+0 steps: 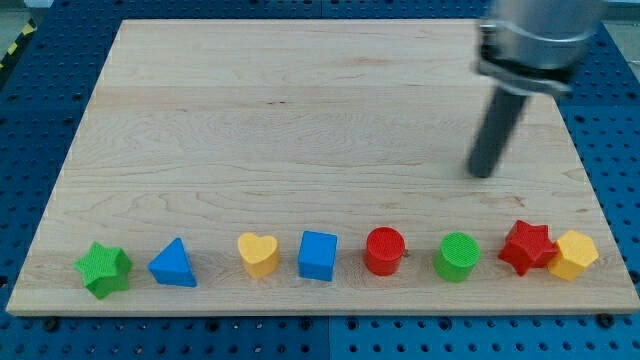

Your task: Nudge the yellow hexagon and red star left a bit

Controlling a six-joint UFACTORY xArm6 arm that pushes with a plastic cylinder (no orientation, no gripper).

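Observation:
The yellow hexagon (573, 254) sits at the view's bottom right, near the board's right edge. The red star (527, 246) touches it on its left. My tip (483, 173) is above and to the left of both, well apart from them, roughly above the green cylinder (458, 256).
A row of blocks runs along the board's bottom: a green star (104, 269), blue triangle (173, 263), yellow heart (258, 254), blue cube (318, 255) and red cylinder (385, 250). The wooden board (300, 120) lies on a blue perforated table.

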